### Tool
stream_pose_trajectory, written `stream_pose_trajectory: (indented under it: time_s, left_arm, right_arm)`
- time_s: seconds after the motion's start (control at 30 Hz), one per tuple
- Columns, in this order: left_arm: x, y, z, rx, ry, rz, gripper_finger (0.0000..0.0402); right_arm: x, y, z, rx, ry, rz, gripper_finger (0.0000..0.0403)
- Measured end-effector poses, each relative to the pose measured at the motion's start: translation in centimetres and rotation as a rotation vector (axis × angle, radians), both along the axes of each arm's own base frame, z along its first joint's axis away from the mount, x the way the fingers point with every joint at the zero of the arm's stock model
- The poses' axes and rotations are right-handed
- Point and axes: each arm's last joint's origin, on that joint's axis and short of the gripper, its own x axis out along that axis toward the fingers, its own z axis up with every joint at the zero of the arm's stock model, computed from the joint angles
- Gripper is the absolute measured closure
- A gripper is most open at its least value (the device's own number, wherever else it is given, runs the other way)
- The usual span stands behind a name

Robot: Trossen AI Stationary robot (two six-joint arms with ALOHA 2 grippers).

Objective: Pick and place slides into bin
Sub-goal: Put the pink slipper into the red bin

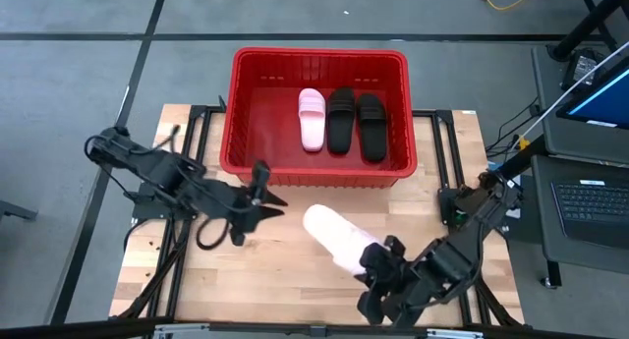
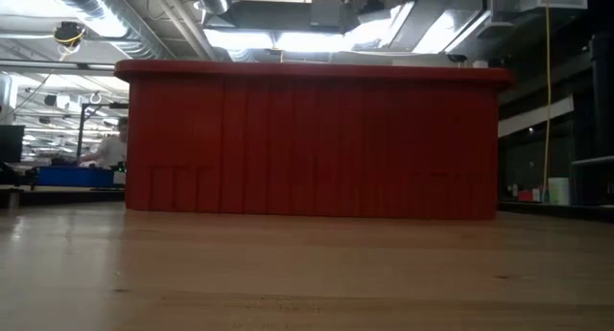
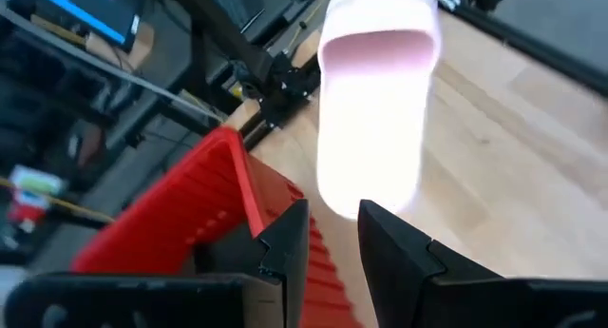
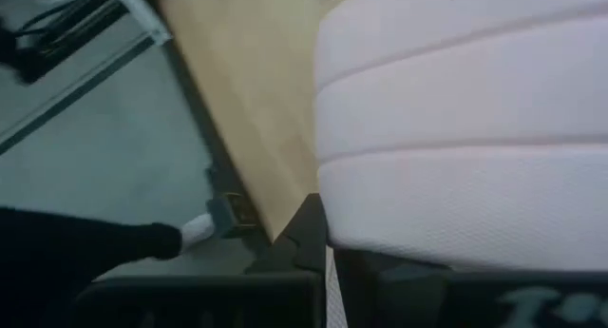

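The table (image 1: pixel 197 280) carries the red bin (image 1: pixel 319 59) at its far middle. Three of the slides lie side by side on the bin floor: a pink slide (image 1: pixel 312 118) on the left, then a black slide (image 1: pixel 340 120) and a second black slide (image 1: pixel 371 127). The fourth, the other pink slide (image 1: pixel 334 236), is out on the near side of the table, right of centre, with its near end in the right gripper (image 1: pixel 378 270).

That slide looks like moulded foam, so probably light, a bit springy and not fragile. Its smooth sole could slip, and gripped at one end it may sag or swing. The end or the side edge of the sole gives the fingers a firmer hold than the wide strap.

The left gripper (image 1: pixel 257 194) hovers just in front of the bin's near wall, its fingers parted by a narrow gap with nothing between them.

Only the high view clearly shows what is inside the bin. The low view shows just the bin's near wall and neither arm. The right wrist view shows the fingers closed on the slide's sole. The left wrist view shows the slide's strap and the bin's near right corner.
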Motion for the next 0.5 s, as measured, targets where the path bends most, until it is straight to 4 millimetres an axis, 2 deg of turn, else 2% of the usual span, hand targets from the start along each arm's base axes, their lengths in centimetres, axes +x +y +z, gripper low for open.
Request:
stream_pose_trajectory:
  time_s: [0.2,0.5]
  left_arm:
    - [2.7,-1.6,-0.9,0.141,-0.041,-0.082,0.0313]
    - [4.3,-3.6,-1.5,0.217,-0.087,-0.248,0.0313]
  right_arm:
    - [1.6,-0.7,0.5,0.045,-0.013,0.126,0.0391]
    - [3.6,-1.9,1.0,0.089,-0.049,0.247,0.0391]
